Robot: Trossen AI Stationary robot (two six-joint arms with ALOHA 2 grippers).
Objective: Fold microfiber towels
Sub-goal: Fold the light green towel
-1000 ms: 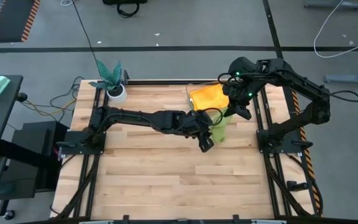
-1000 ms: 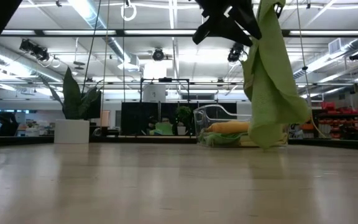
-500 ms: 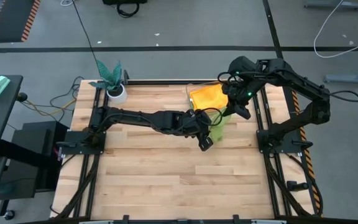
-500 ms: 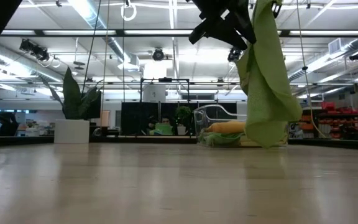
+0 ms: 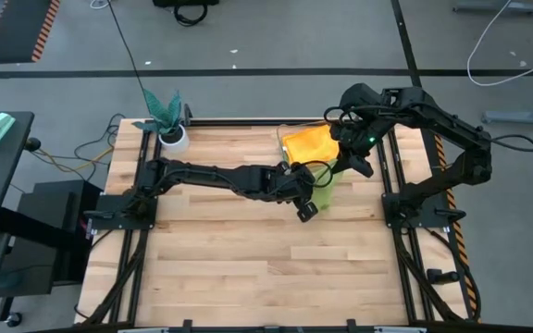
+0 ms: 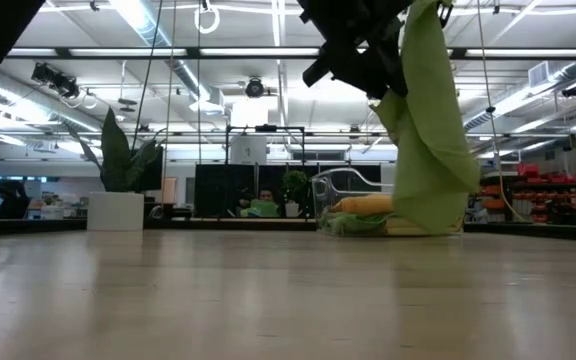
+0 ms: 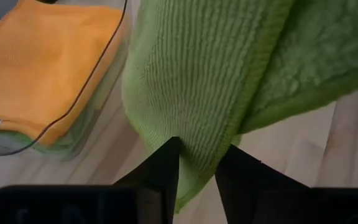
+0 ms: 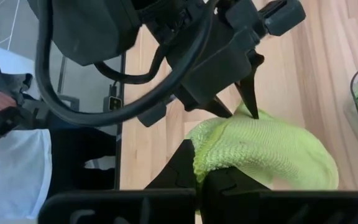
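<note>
Above the wooden table (image 5: 248, 250), the lime green towel (image 6: 430, 130) hangs between both grippers. The left gripper (image 7: 196, 163) is closing on its lower fold, the right gripper (image 8: 199, 177) clamps its upper edge, beside the stacked orange towel (image 5: 309, 143).

A lime green fuzzy microfiber towel (image 5: 326, 188) hangs above the light wooden slatted table (image 5: 239, 268), just beside the near edge of a stack of folded orange and yellow cloths (image 5: 309, 142). The left gripper (image 5: 305, 205) meets the towel's lower part; the right gripper (image 5: 350, 159) is at its upper end, beside the stack. Well apart from the stack, a teal leafy plant in a white pot (image 5: 167, 120) stands at the table's far left corner.
</note>
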